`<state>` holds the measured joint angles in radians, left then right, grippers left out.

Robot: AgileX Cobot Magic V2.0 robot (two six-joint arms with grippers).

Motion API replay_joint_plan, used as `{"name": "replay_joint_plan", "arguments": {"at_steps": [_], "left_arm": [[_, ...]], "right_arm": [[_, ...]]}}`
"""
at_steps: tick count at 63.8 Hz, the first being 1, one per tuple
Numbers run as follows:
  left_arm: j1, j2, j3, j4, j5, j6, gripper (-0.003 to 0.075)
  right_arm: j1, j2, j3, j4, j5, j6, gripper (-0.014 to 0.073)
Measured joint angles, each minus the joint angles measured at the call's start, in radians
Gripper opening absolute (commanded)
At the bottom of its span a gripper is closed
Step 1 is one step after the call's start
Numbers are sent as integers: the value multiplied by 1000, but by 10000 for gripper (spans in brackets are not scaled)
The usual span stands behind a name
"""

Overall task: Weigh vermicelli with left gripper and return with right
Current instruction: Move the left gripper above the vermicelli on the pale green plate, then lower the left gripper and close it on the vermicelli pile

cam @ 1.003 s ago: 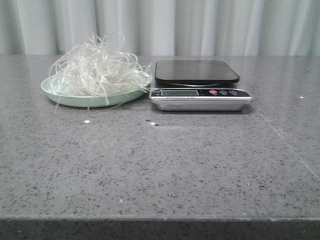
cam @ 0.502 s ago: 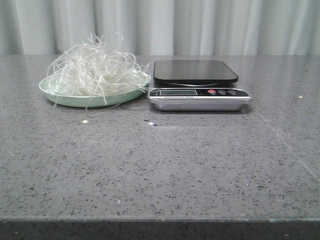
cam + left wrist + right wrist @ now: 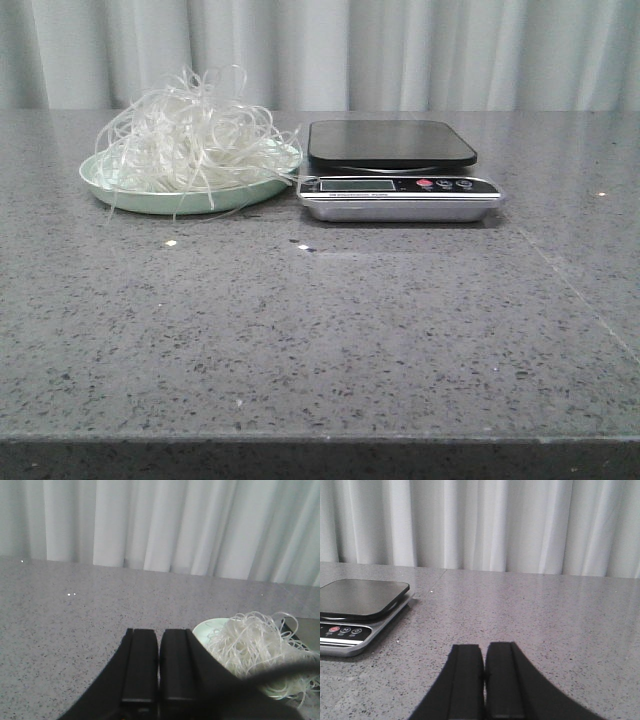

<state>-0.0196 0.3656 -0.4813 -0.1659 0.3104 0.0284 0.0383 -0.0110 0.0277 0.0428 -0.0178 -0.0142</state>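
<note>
The vermicelli (image 3: 190, 135), a fluffy tangle of whitish strands, lies piled on a mint-green plate (image 3: 110, 188) at the table's back left. It also shows in the left wrist view (image 3: 255, 647), on the plate (image 3: 205, 629). A kitchen scale (image 3: 392, 145) with a black platform and a silver front stands just right of the plate; its platform is bare. It also shows in the right wrist view (image 3: 360, 596). My left gripper (image 3: 159, 632) is shut and empty, short of the plate. My right gripper (image 3: 484, 647) is shut and empty, to the right of the scale. Neither gripper shows in the front view.
A grey speckled stone table (image 3: 320, 330) spreads from the front edge to a white curtain (image 3: 400, 50) at the back. The scale's display and buttons (image 3: 440, 184) face the front. A few noodle strands hang over the plate's rim towards the scale.
The whole front view is almost unchanged since one second ago. Nothing on the table has moved relative to anything else.
</note>
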Motion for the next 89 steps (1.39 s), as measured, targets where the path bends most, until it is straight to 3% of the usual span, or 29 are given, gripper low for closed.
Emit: {"name": "replay_joint_plan", "arguments": {"at_steps": [5, 18, 23, 51, 64, 89], "left_arm": [[-1, 26, -9, 0, 2, 0, 201], [-57, 141, -114, 4, 17, 21, 565], [-95, 194, -153, 6, 20, 25, 628], [-359, 802, -534, 14, 51, 27, 636], [-370, 1018, -684, 14, 147, 27, 636], [-371, 1259, -804, 14, 257, 27, 635]], "right_arm": [[0, 0, 0, 0, 0, 0, 188], [0, 0, 0, 0, 0, 0, 188], [0, 0, 0, 0, 0, 0, 188], [0, 0, 0, 0, 0, 0, 188], [0, 0, 0, 0, 0, 0, 188], [0, 0, 0, 0, 0, 0, 188]]}}
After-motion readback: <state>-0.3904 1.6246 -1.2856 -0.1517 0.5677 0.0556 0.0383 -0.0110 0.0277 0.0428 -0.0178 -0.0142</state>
